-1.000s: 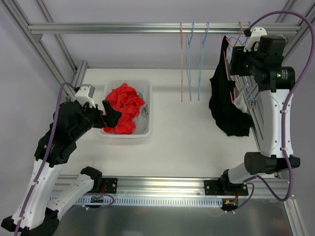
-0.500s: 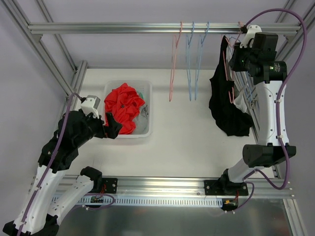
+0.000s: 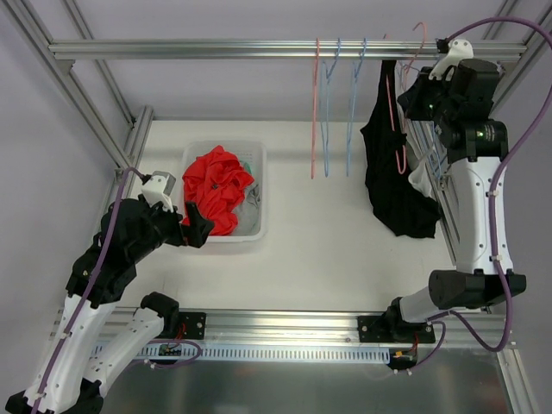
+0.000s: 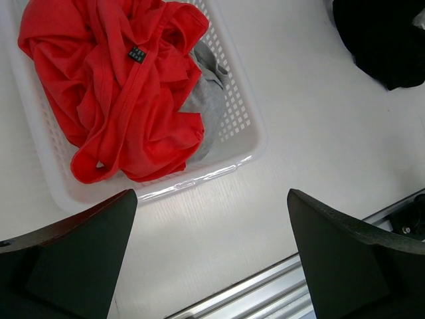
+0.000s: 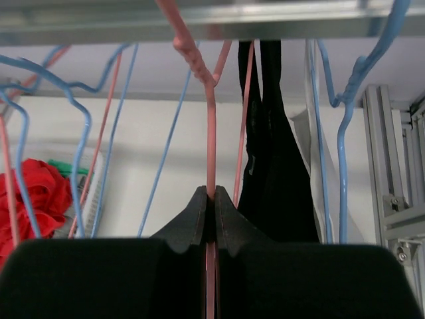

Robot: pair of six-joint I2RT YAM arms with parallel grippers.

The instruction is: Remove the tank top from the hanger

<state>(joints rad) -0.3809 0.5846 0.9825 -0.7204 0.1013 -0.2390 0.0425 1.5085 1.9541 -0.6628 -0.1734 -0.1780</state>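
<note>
Right gripper [image 5: 211, 214] clamped shut on the pink hanger [image 5: 210, 139] at its neck.
Black tank top [image 3: 388, 172] hangs on that hanger; blue hangers [image 5: 343, 173] flank it; far to its left, the left gripper [image 4: 209, 196] gapes wide over a white basket [image 4: 257, 136].

Top cam sits high up at the near edge and looks down on the whole table [image 3: 328, 233]. Left wrist cam points steeply down, pretty close, at the white basket [image 4: 236, 109], which the top view catches too. Right wrist cam faces slantingly down, right up against the pink hanger [image 5: 210, 133].
</note>
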